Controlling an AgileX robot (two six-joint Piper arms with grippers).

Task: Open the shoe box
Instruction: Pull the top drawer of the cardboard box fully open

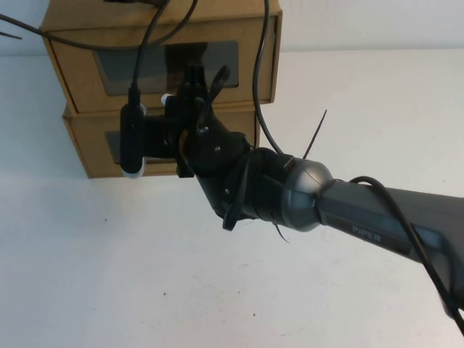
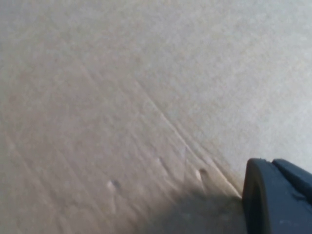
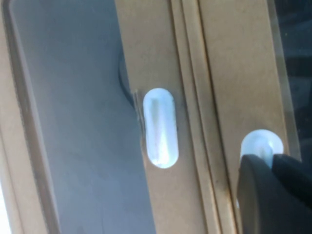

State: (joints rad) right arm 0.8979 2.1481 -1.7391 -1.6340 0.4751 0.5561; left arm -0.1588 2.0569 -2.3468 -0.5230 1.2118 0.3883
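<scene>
Nearest: the grey-and-black right arm, extended from the near right over the white table toward the stack of boxes. The right gripper is held against the windowed front of the stack, near the seam between its two boxes. In the right wrist view its jaws appear closed on a white translucent pull tab. This tab belongs to the upper box. A second white oval tab lies free just beside it, at the edge of a grey window. The step in hand is judged to be the grasp of the tab, the box not yet being opened. The next move is judged to call for a straight pull away from the stack, toward the robot, with the stack kept from sliding. Beyond: the lower brown cardboard shoe box is set on the table, and the upper brown cardboard shoe box is stacked on it. Both windowed fronts are turned toward the robot, with the long axis laid side to side. The left gripper is not seen from above. It is held close to a plain brown cardboard face, presumably of the stack, and its state cannot be told.
</scene>
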